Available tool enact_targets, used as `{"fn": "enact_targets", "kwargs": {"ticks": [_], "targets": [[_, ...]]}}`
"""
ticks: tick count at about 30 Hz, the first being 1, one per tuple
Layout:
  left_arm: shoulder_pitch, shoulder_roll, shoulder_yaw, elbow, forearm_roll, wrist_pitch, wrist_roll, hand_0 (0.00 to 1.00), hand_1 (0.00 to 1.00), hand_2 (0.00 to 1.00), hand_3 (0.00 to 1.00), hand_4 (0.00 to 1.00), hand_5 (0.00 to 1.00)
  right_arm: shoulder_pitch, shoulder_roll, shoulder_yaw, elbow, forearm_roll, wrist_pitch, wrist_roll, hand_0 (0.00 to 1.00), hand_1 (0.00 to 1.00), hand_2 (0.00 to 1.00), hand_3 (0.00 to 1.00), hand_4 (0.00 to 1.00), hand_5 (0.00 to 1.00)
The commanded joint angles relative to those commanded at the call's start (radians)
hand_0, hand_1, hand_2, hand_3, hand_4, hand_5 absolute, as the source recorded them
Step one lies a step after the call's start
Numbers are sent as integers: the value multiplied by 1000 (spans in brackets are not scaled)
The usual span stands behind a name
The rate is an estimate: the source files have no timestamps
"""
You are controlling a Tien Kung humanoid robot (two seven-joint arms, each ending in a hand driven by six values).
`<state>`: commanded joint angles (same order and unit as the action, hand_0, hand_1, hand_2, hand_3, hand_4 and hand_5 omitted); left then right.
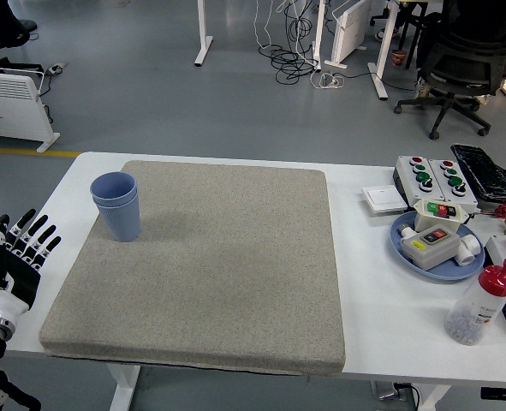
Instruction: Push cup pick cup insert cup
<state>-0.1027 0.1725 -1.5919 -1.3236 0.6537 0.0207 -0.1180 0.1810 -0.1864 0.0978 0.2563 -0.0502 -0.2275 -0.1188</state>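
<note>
Two blue cups stand upright, one nested inside the other, on the far left part of the grey mat. My left hand hovers at the table's left edge, below and left of the cups, well apart from them. Its fingers are spread and hold nothing. My right arm does not show.
At the right side of the table are a blue plate with white plastic bottles, a control box with red and green buttons, a white switch and a clear bottle with a red cap.
</note>
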Motion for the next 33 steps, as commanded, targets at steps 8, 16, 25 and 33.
{"fn": "enact_targets", "kwargs": {"ticks": [8,16,25,33], "targets": [[-5,-3,2,1,1,2,0,822,829,840,841,568,998,5,-1,-1,0,2,0,2,738,661,652,558,75,470],[-5,-4,0,4,2,4,-2,822,828,840,840,568,998,7,-1,1,0,-1,0,1,738,661,652,558,75,469],[-8,-4,2,5,3,6,-1,821,829,840,839,569,998,9,-1,0,0,0,0,2,737,662,652,558,74,470],[-8,-6,2,5,4,8,-2,819,827,841,837,570,998,11,0,0,1,1,-1,3,737,662,652,558,73,469]]}}
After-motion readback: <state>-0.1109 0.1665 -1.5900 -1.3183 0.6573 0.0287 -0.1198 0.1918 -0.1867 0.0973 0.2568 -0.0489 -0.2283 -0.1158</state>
